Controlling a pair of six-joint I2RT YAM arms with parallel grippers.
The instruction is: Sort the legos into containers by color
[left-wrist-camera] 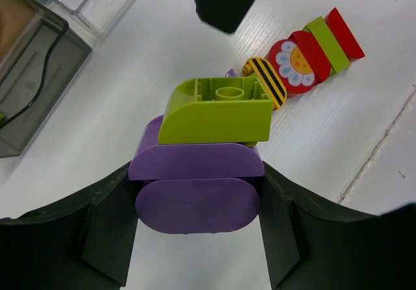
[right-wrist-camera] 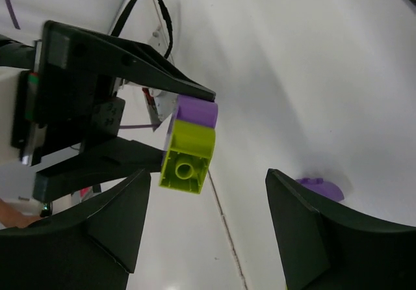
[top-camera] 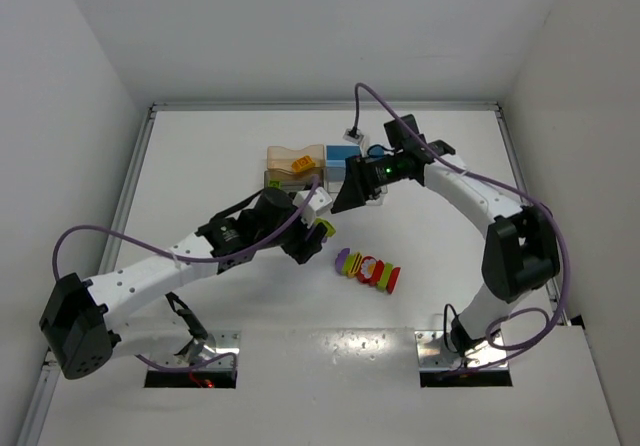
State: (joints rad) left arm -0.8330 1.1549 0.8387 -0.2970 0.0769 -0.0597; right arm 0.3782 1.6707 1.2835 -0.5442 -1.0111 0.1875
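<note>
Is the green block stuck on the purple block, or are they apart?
Stuck together. The green block sits flush on the purple block, no gap between them, while the left gripper squeezes the purple one.

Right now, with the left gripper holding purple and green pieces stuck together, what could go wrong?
The green lego sits on the purple lego in the left gripper; binning them joined would mix colours. The open right gripper faces the green lego; pulling it could tug the purple one loose.

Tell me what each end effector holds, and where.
Left end effector grips the purple brick by its two ends, a green brick attached to it. Right end effector holds nothing.
</note>
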